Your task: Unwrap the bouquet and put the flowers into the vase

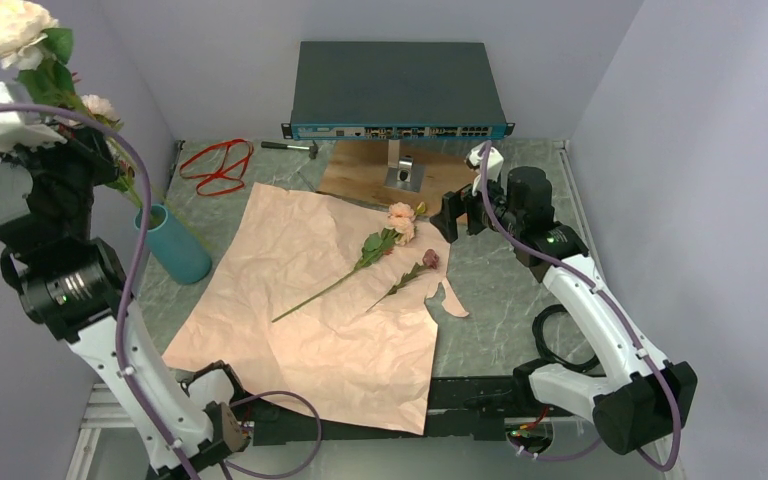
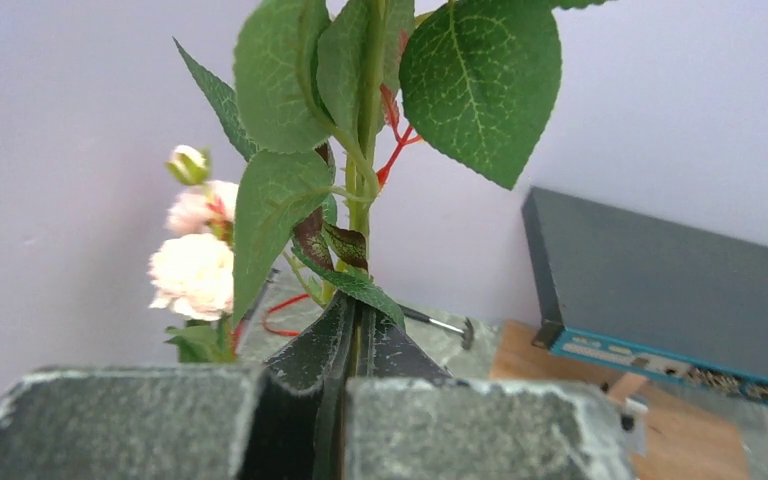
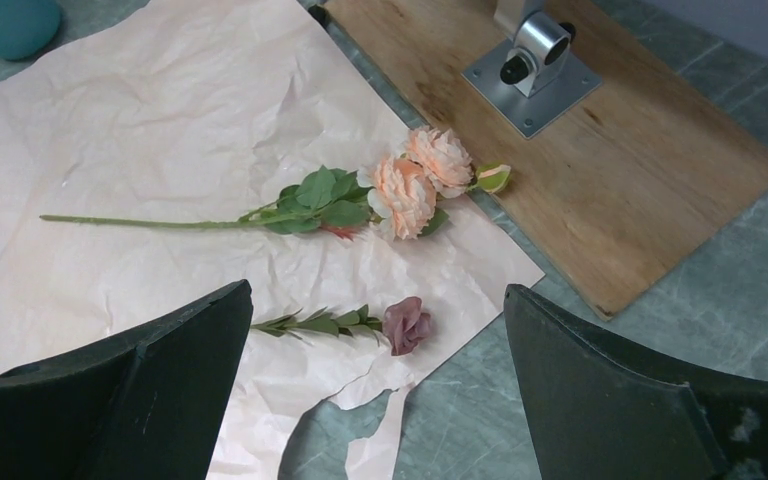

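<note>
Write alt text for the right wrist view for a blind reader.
The open right hand hovers over a long-stemmed peach flower and a shorter mauve rose, which lie loose on flattened pink paper. A wooden board with a metal bracket lies at right; the teal vase edges in top left.

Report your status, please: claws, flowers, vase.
Left claw shut on leafy stem, raised over vase. Right claw open over paper. Peach flower and mauve flower lie on paper, not yet in vase. Nothing lies over them.
</note>
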{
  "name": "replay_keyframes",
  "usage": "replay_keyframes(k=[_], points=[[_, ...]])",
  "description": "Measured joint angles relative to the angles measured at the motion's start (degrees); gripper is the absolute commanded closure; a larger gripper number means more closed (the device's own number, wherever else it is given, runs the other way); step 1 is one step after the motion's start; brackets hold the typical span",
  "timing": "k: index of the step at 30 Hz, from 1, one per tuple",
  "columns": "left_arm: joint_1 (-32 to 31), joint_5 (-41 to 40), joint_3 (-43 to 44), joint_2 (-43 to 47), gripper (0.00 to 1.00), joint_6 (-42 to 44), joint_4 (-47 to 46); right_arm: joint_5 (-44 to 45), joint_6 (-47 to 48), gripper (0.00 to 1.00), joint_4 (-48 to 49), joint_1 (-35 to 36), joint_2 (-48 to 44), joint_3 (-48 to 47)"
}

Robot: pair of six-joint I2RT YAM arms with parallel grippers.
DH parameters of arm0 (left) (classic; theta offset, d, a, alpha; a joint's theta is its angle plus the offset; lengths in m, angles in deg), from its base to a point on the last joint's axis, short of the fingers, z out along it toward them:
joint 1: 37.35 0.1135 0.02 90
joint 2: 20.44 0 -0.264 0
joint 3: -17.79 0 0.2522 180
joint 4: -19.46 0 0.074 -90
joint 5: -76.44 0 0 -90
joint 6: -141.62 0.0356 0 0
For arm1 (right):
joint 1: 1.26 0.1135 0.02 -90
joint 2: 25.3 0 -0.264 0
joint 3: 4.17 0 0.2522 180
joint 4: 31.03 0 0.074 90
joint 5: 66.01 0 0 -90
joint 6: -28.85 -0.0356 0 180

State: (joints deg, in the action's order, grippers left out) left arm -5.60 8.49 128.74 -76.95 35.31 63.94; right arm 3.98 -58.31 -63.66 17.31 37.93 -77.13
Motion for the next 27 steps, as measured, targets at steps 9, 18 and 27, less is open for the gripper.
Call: replay_keyframes(k=[9, 18, 27], points=[[1.84, -16.35, 0.44, 2.49, 1.00, 3.63, -1.81, -2.05, 1.05, 0.00, -1.46, -0.02, 1.27, -1.77], [1.95, -21.92, -0.85, -2.78, 1.00, 10.08, -7.91, -3.06, 1.01, 0.00, -1.75, 0.00, 2.43, -2.80], [1.97, -21.31, -2.93, -6.62, 1.00, 12.52, -13.70, -3.08, 0.59, 0.00, -2.16, -0.02, 3.56, -3.85]])
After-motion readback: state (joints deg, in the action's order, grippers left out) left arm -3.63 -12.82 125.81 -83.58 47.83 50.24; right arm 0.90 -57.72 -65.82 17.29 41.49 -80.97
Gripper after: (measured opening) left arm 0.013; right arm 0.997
